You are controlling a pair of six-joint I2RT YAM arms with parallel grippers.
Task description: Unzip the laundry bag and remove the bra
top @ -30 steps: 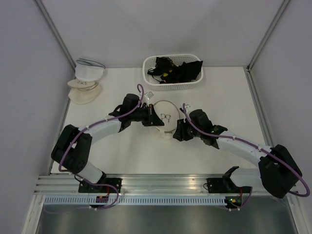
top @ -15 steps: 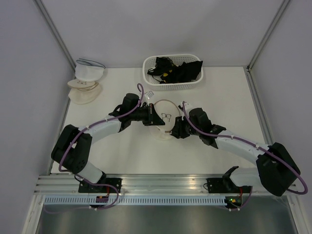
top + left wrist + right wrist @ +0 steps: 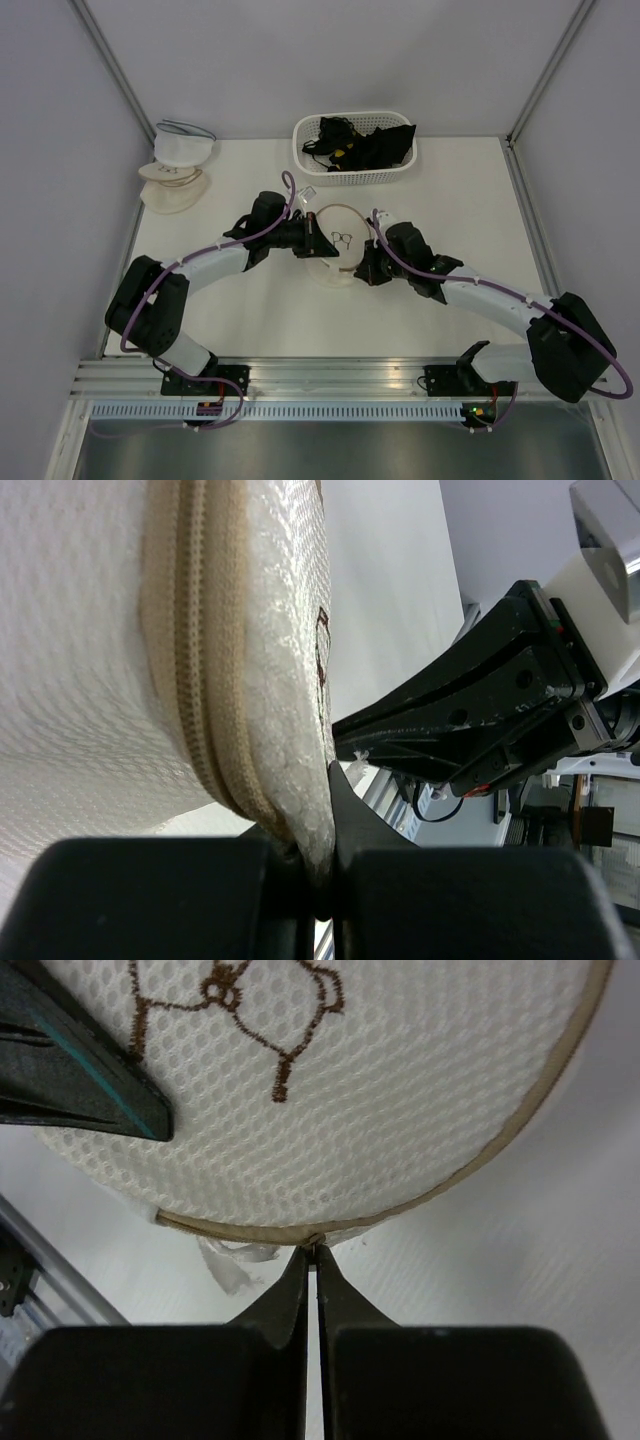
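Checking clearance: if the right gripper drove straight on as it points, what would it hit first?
The laundry bag. The right gripper has its jaws shut at the bag's rim, mesh directly ahead.

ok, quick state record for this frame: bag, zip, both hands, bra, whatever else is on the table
bag: round cream mesh laundry bag, mid-table, pinched between both hands
zip: closed along the stretch the left wrist view shows
left hand: shut on the bag's edge
right hand: shut on the rim at the opposite side; cannot tell if it is on a zip pull
bra: not visible
other: white plastic basket holding black garments, far edge; stacked dome pouches, far left
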